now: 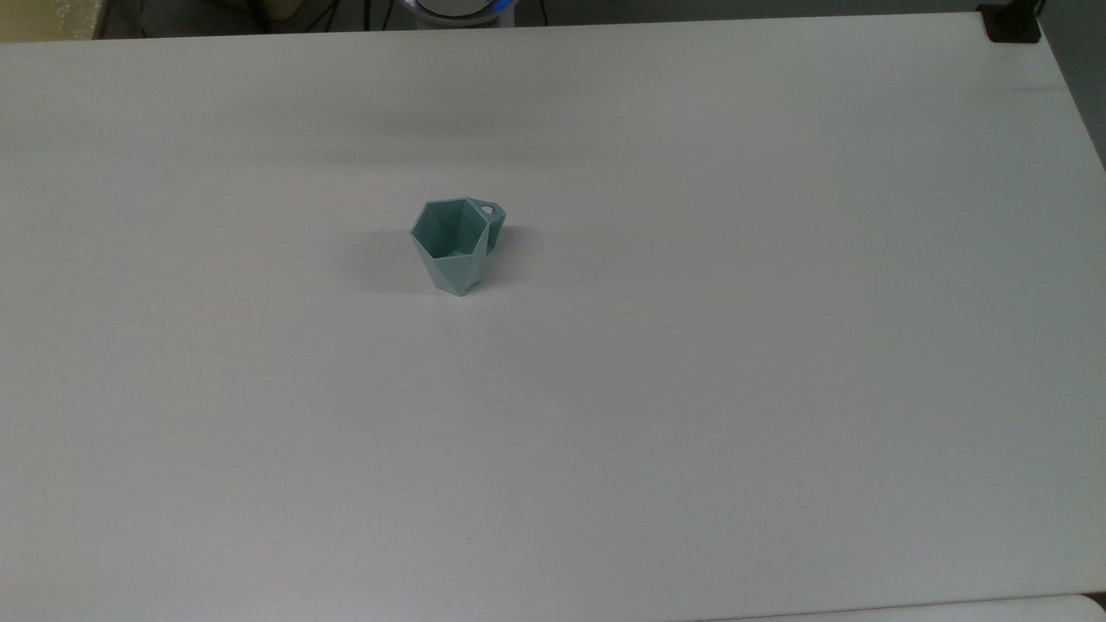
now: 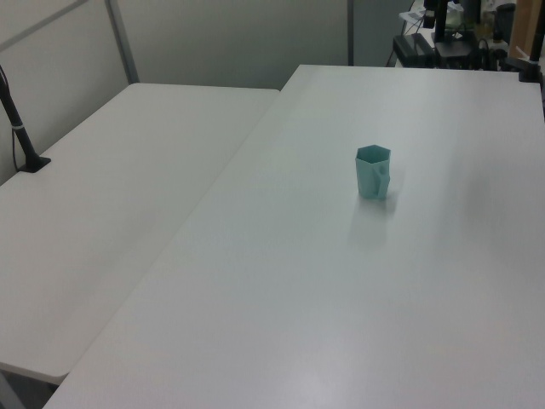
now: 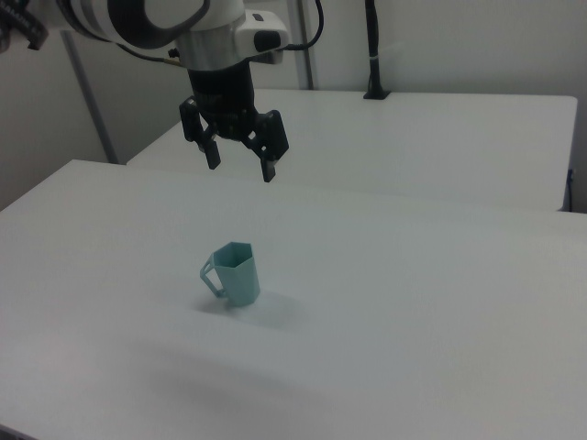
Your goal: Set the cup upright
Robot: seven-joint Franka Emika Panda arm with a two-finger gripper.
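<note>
cup (image 3: 235,273) is standing upright on the white table (image 3: 413,302), mouth facing up, its handle pointing to the right view's left; in the top view the cup (image 1: 455,244) is sitting left of centre. beyond and above it, the gripper (image 3: 240,162) is hanging in the air, well apart, jaws spread wide and holding nothing.

A broad white table (image 1: 691,415) filled the scene, its matte top evenly lit with soft shadows. In the left view a second white table (image 2: 111,221) stood alongside at the left view's left, touching or nearly so, with a black clamped post (image 2: 19,128) on its edge. Plain pale walls (image 2: 230,38) rose behind, with a grey metal upright (image 2: 122,41)
</note>
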